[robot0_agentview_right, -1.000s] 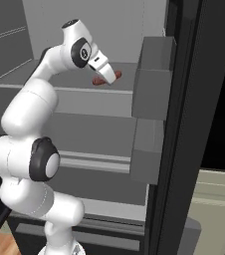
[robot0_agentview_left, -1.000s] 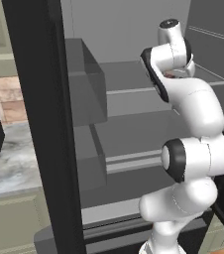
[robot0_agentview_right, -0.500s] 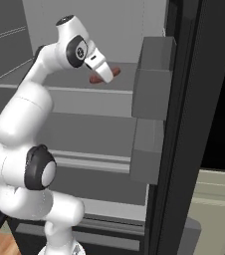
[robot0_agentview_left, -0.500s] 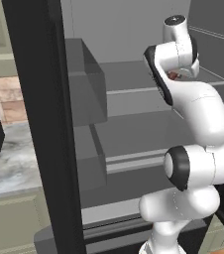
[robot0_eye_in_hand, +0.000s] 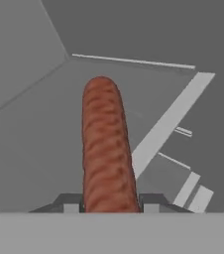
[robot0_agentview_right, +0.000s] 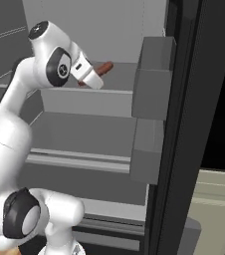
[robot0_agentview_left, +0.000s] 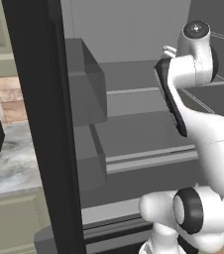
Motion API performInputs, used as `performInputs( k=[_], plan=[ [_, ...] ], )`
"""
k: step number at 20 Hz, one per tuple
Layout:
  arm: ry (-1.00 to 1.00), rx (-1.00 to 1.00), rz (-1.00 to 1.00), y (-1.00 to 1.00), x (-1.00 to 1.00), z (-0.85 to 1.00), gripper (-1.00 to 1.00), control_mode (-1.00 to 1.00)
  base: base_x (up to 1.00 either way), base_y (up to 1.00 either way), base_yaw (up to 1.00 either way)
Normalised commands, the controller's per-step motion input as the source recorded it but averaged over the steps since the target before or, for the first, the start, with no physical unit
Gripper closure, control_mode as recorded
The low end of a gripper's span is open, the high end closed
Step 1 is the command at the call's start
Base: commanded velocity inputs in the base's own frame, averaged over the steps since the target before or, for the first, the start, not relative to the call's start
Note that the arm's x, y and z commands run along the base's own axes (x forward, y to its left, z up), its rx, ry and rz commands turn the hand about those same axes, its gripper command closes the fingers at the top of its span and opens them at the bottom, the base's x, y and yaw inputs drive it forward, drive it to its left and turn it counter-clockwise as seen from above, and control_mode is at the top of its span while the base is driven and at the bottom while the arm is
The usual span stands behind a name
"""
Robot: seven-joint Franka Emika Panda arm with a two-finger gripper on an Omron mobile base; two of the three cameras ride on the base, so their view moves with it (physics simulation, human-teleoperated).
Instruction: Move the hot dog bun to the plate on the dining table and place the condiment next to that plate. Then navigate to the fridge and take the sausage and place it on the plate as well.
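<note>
sausage [robot0_eye_in_hand: 106, 149] in fridge [robot0_agentview_right: 109, 30], above upper shelf [robot0_agentview_right: 119, 82]

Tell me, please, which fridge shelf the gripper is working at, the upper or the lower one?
The upper shelf: the gripper is shut on the sausage at that level, while the lower shelf sits well beneath it with nothing visible on it.

Inside the fridge [robot0_agentview_right: 109, 30], open space lies around the sausage [robot0_agentview_right: 103, 67] at upper centre; the grey door bins [robot0_agentview_right: 152, 99] crowd the right side.
</note>
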Motion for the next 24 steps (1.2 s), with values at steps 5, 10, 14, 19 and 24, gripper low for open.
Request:
performInputs(
  k=[5,10,14,19,24],
  plan=[
    [-0.24,-0.02,0.01,0.25,-0.81,0.34,1.0,-1.0,0.0,0.0,0.0],
    [-0.19,-0.03,0.02,0.31,-0.78,0.38,1.0,-1.0,0.0,0.0,0.0],
    [-0.14,-0.05,0.03,0.24,-0.81,0.33,1.0,-1.0,0.0,0.0,0.0],
    [-0.2,-0.04,0.0,0.01,-0.69,0.2,1.0,-1.0,0.0,0.0,0.0],
    [-0.01,0.0,0.02,0.0,-0.25,0.0,1.0,-1.0,0.0,0.0,0.0]
  ],
)
